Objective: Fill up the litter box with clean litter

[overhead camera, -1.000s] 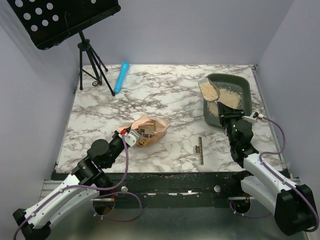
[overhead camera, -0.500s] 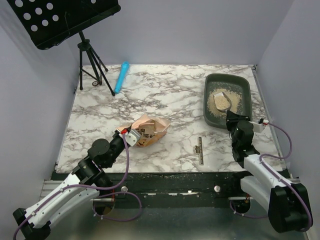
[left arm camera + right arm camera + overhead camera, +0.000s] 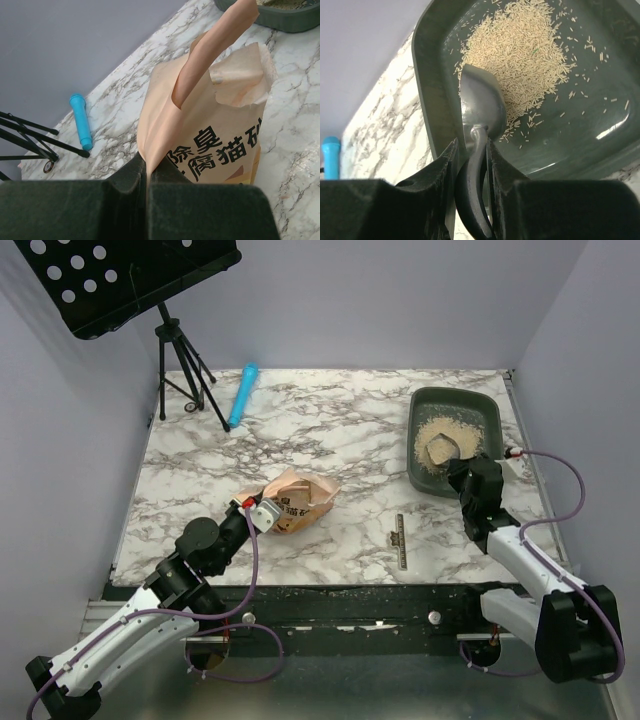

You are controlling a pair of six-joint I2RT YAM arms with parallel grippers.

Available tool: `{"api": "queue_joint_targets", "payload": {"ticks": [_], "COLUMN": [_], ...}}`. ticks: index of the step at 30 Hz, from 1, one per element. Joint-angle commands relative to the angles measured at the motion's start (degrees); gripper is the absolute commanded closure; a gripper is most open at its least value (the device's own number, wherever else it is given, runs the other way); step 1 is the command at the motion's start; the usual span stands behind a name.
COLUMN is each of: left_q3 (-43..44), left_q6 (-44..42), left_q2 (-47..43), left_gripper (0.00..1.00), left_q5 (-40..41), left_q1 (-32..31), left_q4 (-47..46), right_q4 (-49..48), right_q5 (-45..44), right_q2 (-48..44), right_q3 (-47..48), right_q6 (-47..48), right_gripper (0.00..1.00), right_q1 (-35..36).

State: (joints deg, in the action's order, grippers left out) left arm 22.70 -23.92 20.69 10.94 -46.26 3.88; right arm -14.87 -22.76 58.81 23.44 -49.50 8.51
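Right gripper [image 3: 471, 146] clamped the silver metal scoop [image 3: 481, 102] over the dark grey-green plastic litter box [image 3: 427, 75] — pale beige litter [image 3: 520, 50] covered part of its floor; left gripper [image 3: 147, 167] pinched the orange printed bag [image 3: 215, 140] — likely more needed.

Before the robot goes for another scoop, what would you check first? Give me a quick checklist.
1. Grip: right hand shut on the scoop handle: ok.
2. Scoop inside the litter box rim: ok.
3. Clean litter piled inside the box: ok.
4. Left hand pinching the bag edge: ok.
5. Litter left in the bag: cannot tell.
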Motion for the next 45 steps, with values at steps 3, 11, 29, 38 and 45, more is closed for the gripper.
{"api": "queue_joint_targets", "payload": {"ticks": [3,11,29,38,45], "left_q3": [2.5,2.4,2.3,2.4,2.6], "left_q6": [0.5,0.5,-0.2,-0.5,-0.6], "left_q2": [-1.2,-1.4,-2.4,-2.3,-2.8], "left_gripper": [1.0,1.0,1.0,1.0,1.0], "left_q5": [-2.0,-2.1,-0.4,0.0,-0.5], "left_q1": [-0.2,-0.3,-0.3,-0.3,-0.3], "left_q4": [-8.9,-9.1,-9.0,-8.9,-8.6], "right_q4": [-0.9,-2.5,-19.8,-6.4,20.9], "right_q5": [6.4,12.2,41.8,36.5,30.2], "right_q2": [3.4,7.5,25.5,24.2,22.8], "right_q3": [6.2,6.9,9.5,19.4,35.5], "right_q6": [9.2,7.8,0.2,11.2,26.1], "right_gripper": [1.0,1.0,0.99,0.99,1.0], "right_q1": [-0.3,-0.3,0.3,6.1,6.0]}}
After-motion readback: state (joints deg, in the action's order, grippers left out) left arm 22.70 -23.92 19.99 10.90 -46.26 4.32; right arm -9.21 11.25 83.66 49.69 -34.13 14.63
